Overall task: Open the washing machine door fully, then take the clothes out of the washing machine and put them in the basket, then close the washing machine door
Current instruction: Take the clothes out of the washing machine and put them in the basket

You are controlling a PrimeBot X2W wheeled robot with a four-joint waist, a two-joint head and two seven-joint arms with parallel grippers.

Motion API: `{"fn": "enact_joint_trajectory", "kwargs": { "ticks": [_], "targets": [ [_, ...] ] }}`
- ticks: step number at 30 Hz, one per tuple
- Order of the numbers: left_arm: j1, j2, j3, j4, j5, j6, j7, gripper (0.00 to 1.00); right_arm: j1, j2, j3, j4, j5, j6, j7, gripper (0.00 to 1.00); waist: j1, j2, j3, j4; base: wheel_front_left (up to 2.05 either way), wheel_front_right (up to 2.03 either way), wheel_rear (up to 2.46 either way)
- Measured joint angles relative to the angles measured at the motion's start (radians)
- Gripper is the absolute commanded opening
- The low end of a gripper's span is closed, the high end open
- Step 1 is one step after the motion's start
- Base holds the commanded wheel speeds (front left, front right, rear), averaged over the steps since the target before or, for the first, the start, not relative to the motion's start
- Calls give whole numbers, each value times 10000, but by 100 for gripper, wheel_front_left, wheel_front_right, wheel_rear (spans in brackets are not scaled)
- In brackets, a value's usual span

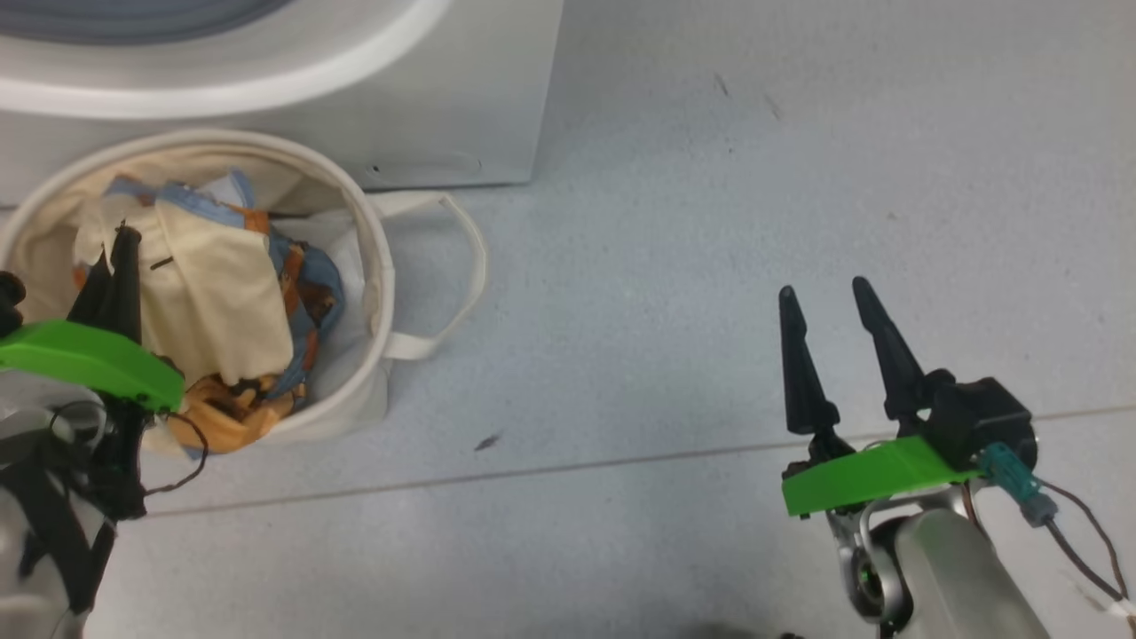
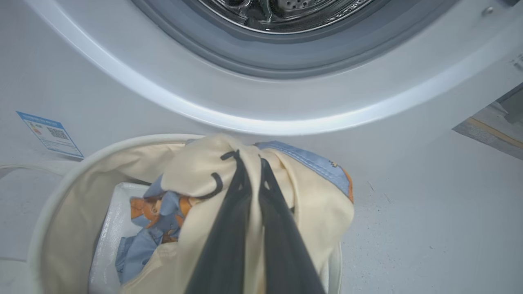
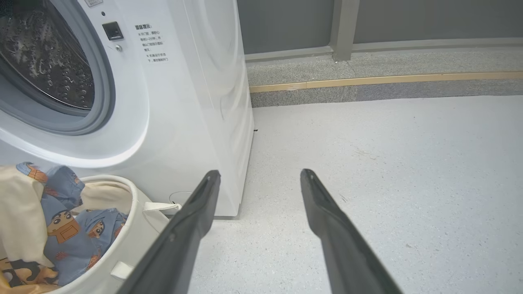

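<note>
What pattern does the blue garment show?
Orange cartoon prints on light blue garment; right wrist view.

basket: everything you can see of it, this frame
The basket is a round cream tub, canvas by the look, with soft walls and a loop handle. It stands upright on the grey floor, close in front of the washing machine. Inside lie a white pad, a blue printed garment and a cream garment, which the shut left gripper pinches.
</note>
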Motion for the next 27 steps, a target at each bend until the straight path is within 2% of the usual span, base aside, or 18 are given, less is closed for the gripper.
{"fn": "enact_joint_trajectory", "kwargs": {
  "ticks": [6,11,15,20,21,22,23,27],
  "targets": [
    [-1102,-690,-370,2290,142,-324,88,0,-164,0,-186,-311,-293,2,0,100,0,0,729,-65,0,0,0],
    [-2662,-1344,-673,4195,63,-414,1028,0,-398,-6,-408,-627,-443,0,0,100,0,0,1563,-38,0,0,0],
    [-2996,-1452,-863,4876,23,-416,1352,0,-642,-4,-408,-834,-514,0,0,100,0,-1,2061,-99,0,0,0],
    [-3101,-1411,-1198,5333,305,-414,1103,0,-758,-2,-364,-886,-514,0,0,100,0,-1,2395,-241,0,0,0],
    [-3111,-1409,-1256,5350,407,-397,861,24,-757,-2,-366,-886,-514,0,0,100,0,-1,2401,-260,0,0,0],
    [-3121,-1415,-1260,5365,437,-387,654,89,-757,-2,-368,-886,-514,2,0,100,0,-1,2384,-261,0,0,0],
    [-3121,-1415,-1287,5382,466,-384,541,100,-758,0,-362,-884,-514,0,0,100,0,-1,2350,-256,0,0,0],
    [-3080,-1427,-1348,5488,556,-180,378,100,-758,0,-341,-834,-510,0,0,100,0,-1,2088,-193,0,0,0]
  ]
}}
